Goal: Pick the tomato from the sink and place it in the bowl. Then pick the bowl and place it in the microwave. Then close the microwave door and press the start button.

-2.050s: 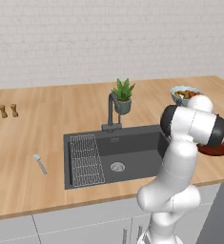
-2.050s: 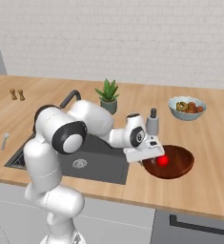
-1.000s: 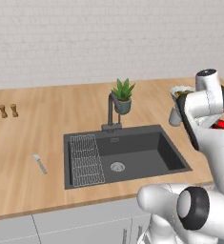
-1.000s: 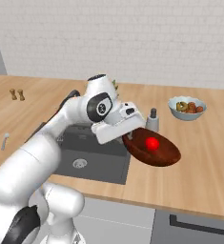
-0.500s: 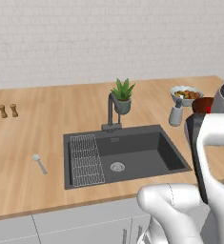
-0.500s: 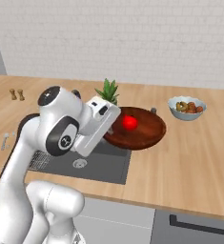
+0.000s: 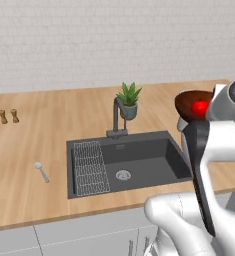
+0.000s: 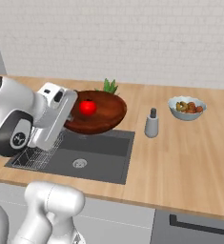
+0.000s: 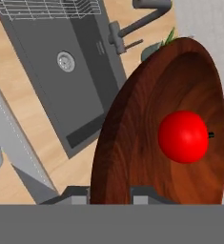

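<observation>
Bowl [image 8: 96, 114] held above sink [image 8: 99, 152] — faucet [image 7: 116, 117] and plant [image 7: 129, 100] crowd behind.

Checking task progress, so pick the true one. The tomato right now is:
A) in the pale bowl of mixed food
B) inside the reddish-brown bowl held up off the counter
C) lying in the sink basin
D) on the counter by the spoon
B: the tomato sits inside the bowl, which the tool holds by its rim above the sink.
</observation>
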Tool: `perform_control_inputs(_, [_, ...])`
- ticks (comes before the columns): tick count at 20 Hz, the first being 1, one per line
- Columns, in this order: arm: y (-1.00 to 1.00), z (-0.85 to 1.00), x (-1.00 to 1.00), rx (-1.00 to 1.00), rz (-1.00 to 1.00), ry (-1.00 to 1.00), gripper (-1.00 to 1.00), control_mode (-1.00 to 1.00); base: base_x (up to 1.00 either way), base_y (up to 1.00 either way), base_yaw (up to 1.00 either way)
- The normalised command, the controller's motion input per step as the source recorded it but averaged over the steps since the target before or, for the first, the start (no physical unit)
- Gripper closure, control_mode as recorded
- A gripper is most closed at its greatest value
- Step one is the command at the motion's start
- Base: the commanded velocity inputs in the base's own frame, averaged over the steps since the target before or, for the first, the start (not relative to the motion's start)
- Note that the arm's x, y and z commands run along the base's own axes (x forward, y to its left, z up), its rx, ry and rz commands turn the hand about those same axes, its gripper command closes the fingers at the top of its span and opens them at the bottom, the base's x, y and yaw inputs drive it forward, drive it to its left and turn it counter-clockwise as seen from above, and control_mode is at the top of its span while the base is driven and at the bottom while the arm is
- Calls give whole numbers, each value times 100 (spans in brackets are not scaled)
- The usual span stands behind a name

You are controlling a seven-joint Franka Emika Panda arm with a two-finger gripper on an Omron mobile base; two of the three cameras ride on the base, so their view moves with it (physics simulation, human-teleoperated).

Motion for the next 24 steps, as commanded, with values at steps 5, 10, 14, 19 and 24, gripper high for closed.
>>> perform_control_inputs(5, [31, 2, -31, 9, 17, 0, 100, -100, 0, 0, 0])
perform_control_inputs(10, [20, 0, 0, 2, 11, 0, 100, -100, 0, 0, 0])
perform_control_inputs(14, [7, 0, 0, 0, 6, 1, 100, -100, 0, 0, 0])
perform_control_inputs(19, [0, 0, 0, 0, 0, 0, 100, 100, -2, 2, 0])
perform_control_inputs(24, [0, 0, 0, 0, 0, 0, 100, 100, -34, 1, 0])
